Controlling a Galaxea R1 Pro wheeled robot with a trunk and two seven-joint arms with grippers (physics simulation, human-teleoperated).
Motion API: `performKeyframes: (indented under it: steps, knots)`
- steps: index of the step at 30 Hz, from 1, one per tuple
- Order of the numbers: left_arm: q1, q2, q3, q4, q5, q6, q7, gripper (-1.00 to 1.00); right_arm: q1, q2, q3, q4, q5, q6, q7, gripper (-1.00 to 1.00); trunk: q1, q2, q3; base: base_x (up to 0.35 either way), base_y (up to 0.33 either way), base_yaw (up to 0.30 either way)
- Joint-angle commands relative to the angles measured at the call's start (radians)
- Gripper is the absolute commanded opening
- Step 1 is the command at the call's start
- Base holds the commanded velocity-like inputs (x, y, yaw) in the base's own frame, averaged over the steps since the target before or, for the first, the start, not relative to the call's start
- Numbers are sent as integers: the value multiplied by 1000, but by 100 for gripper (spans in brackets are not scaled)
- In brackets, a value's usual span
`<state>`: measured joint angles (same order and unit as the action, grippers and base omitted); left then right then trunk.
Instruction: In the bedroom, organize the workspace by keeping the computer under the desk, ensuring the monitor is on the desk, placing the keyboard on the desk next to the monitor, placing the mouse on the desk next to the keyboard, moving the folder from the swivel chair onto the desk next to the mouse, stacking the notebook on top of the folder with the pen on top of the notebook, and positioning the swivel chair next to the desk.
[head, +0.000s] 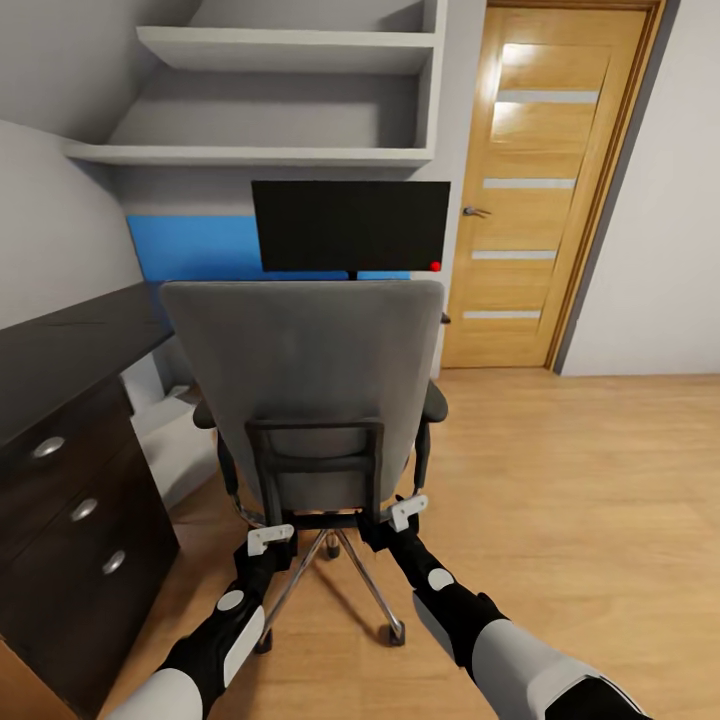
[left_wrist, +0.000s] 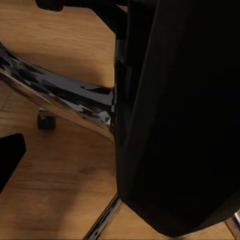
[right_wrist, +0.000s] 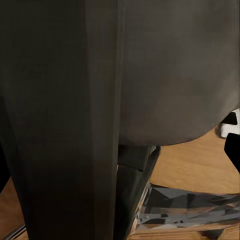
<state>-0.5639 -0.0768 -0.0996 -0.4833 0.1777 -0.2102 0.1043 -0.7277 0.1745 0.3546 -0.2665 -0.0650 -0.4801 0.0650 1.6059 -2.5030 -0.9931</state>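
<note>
Both arms reach low behind the swivel chair (head: 305, 390), finger state untellable, monitor (head: 350, 226) up on the table (head: 60, 350), the rest pending.

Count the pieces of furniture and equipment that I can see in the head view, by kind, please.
Swivel chair: 1
Monitor: 1
Desk: 1
Desk drawers with silver knobs: 3
Wall shelves: 2
Door: 1
Total: 9

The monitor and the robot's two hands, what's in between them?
The swivel chair. In the head view its grey backrest stands between the monitor and both grippers, left and right, which reach in low behind the chair's back.
</note>
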Motion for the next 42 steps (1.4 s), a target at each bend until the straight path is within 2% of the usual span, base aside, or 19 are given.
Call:
performKeyframes:
  steps: [1, 24, 32, 42]
  knots:
    - [-1, 2, -6, 2, 12, -4, 8, 100, -1, 0, -7, 1, -13, -3, 3, 100, 0, 0, -1, 287, 0, 0]
    - [-1, 8, -6, 23, 12, -7, 4, 100, -1, 0, -6, 1, -12, -5, 2, 100, 0, 0, -1, 311, 0, 0]
    - [-1, 8, -7, 37, 10, -110, 3, 100, -1, 0, -6, 1, -12, -5, 2, 100, 0, 0, -1, 334, -53, 0]
    - [-1, 8, -7, 43, 10, -118, 4, 100, -1, 0, -6, 1, -12, -5, 2, 100, 0, 0, -1, 166, -47, 0]
